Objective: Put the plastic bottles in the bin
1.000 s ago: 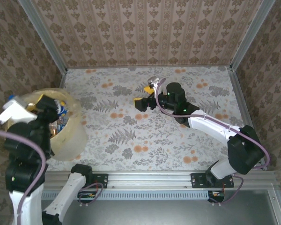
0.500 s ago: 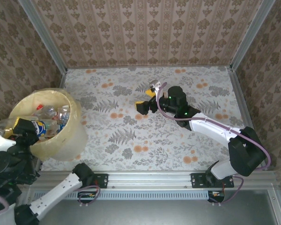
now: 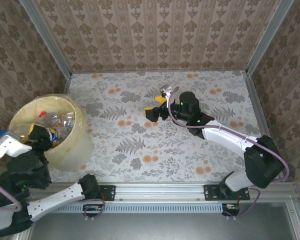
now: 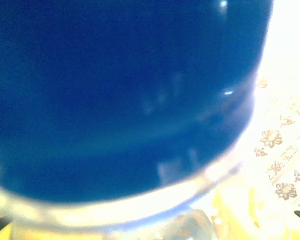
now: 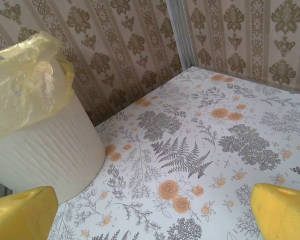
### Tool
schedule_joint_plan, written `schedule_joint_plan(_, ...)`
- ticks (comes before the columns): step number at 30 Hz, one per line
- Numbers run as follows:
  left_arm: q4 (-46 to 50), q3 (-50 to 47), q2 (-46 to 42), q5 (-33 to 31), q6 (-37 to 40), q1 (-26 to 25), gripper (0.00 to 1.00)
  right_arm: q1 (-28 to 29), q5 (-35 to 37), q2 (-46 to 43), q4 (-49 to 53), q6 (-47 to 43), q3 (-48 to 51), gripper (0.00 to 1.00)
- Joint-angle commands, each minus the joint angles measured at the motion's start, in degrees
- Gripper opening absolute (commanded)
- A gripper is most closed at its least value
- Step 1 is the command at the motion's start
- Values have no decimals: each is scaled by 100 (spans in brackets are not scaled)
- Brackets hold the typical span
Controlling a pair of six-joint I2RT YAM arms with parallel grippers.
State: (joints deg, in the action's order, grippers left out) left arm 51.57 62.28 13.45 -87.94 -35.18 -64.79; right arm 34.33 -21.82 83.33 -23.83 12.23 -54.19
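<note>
left end effector [image 3: 38,134] hangs at the near rim of the large round pale-yellow plastic bin [image 3: 72,150], so a release falls inside. a blue-labelled clear plastic bottle [image 4: 115,100] sits right against its camera — pinched or loose, i cannot tell. other small clear plastic bottles [image 3: 54,119] lie heaped in the bin. right end effector [image 5: 152,215] hovers over the floral tabletop [image 3: 200,150], yellow pads [image 5: 280,212] spread on nothing (probably just waiting). the bunched thin yellow liner [image 5: 25,75] might snag.
</note>
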Motion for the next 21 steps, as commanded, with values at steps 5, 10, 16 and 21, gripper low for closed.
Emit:
schedule_joint_plan(5,-1398,-387,-272,-642,816,72,100,13,-174,-38,-69,72,-180,100)
schedule_joint_plan(10,-1136,328,774,-636,1067,150,100,13,-168,-23,-99,77,-153,100)
schedule_joint_plan(16,-1490,948,2082,-618,2027,1085,100,13,-162,-37,-69,52,-130,100)
schedule_joint_plan(21,-1805,795,2421,-81,2323,1699,100,13,-87,-123,-51,-28,-45,100)
